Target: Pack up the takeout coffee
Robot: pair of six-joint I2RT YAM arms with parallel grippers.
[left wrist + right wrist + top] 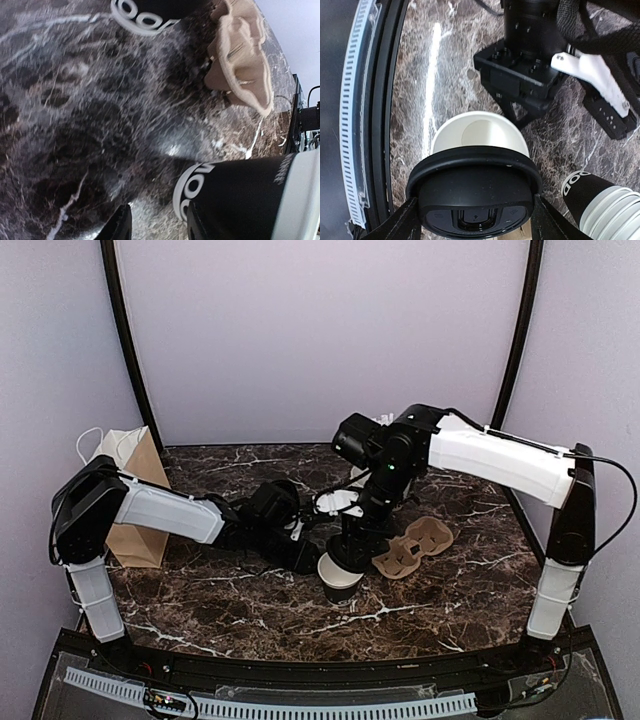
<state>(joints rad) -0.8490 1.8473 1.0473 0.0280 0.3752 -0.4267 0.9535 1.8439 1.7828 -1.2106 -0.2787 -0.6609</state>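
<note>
**Takeout coffee cup** (480, 131): black wall, white inside, mouth uncovered. It stands upright on the tabletop (250, 610) at the centre of the overhead view, just left of the pulp carrier (412, 548).

**Black lid** (475, 185): held above the cup. In the right wrist view it sits toward the lower edge of the frame and covers only the near part of the rim.

**Right gripper** (475, 220): clamped on the black lid, one finger on each side.

**Left gripper** (157, 225): jaws part-open, with bare tabletop between them in its own view, so nothing is held. In the overhead view it lies just left of the cup.

**Stack of cups** (600, 202): standing upright at the lower right of the right wrist view.

**Paper bag** (135, 502): upright at the left edge of the overhead view, well apart from the cup.

**Step in hand (judged):** seating the lid.

**Handling notes:**
- Centre the lid over the whole rim before lowering.
- Keep it level and press evenly, because a tilted lid catches on one side and may tip the light cup.
- The left gripper could steady the cup wall.
- Release only once the lid is seated all round.
</note>
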